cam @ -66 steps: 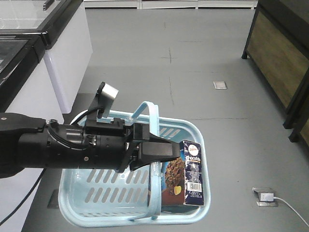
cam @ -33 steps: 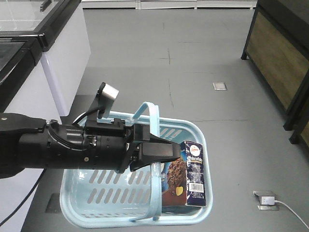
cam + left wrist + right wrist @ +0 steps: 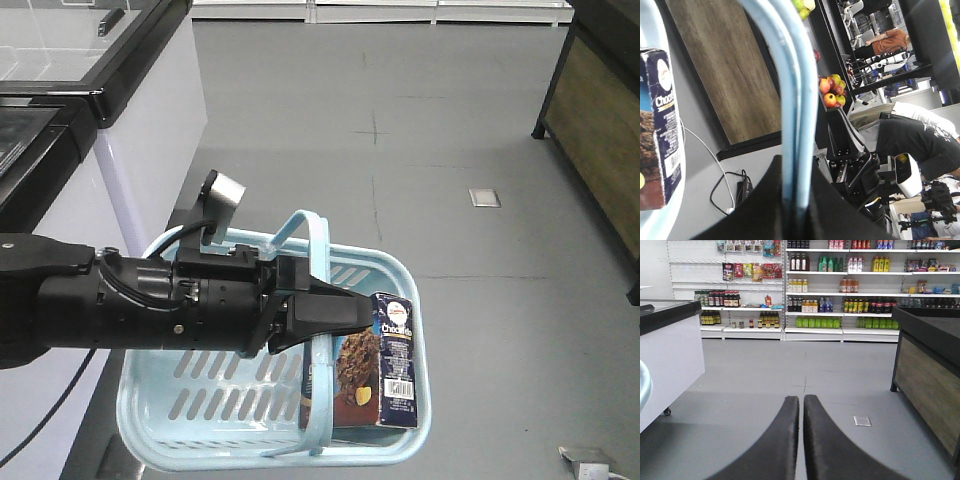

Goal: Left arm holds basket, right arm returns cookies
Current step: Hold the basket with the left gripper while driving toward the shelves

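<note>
My left arm (image 3: 150, 305) reaches in from the left, and its gripper (image 3: 345, 312) is shut on the two hoop handles (image 3: 318, 250) of the light blue basket (image 3: 160, 425), holding it above the grey floor. In the left wrist view the handles (image 3: 790, 100) run up between the black jaws of that gripper (image 3: 796, 200). The navy and brown Chocofello cookies box (image 3: 365, 375) stands upright in the basket's right end; it also shows in the left wrist view (image 3: 662, 130). My right gripper (image 3: 801, 400) is shut and empty, pointing down the aisle, and is not in the front view.
A white freezer cabinet (image 3: 110, 130) stands at the left. A dark wooden shelf unit (image 3: 600, 110) stands at the right. Stocked shelves (image 3: 840, 285) line the far wall. Metal floor plates (image 3: 484, 197) sit in the grey floor.
The whole view has shifted: the floor, freezer and wooden unit have slid to the right relative to me. The left gripper keeps the basket handles and the box stays in the basket.
</note>
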You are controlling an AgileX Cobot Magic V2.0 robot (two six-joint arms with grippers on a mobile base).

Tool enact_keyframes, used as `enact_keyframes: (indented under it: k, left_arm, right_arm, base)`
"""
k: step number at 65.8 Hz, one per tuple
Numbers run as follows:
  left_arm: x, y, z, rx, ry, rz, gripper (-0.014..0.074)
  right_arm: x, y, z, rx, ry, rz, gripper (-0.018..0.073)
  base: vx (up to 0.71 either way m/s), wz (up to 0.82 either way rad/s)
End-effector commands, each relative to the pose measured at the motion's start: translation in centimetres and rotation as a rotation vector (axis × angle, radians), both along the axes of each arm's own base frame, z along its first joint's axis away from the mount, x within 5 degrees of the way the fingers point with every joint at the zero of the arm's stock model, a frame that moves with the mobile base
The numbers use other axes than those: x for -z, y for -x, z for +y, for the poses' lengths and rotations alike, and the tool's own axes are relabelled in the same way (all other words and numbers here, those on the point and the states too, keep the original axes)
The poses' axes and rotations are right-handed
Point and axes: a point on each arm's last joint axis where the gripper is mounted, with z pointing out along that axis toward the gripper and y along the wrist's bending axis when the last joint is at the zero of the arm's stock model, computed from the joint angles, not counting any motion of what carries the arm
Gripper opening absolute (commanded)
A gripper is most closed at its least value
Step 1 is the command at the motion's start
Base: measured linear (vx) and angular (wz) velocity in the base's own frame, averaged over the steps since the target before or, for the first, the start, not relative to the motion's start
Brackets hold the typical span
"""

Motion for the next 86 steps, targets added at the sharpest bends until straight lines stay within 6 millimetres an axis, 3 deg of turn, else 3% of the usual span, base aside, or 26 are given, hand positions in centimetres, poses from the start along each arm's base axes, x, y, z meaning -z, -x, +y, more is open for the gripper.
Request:
enact_keyframes:
  k: [1, 86]
  left_arm:
    - [-3.07, 0.50, -0.10, 0.004, 0.139, -0.026, -0.0003]
    - [-3.04, 0.45, -0.09, -0.002, 0.136, -0.027, -0.0003]
  right_arm:
    - [-0.18, 0.06, -0.03, 0.006, 0.009, -0.073, -0.0011]
    - [-0.18, 0.06, -0.03, 0.006, 0.009, -0.073, -0.0011]
  base:
    - [0.31, -0.02]
    - [0.40, -0.04]
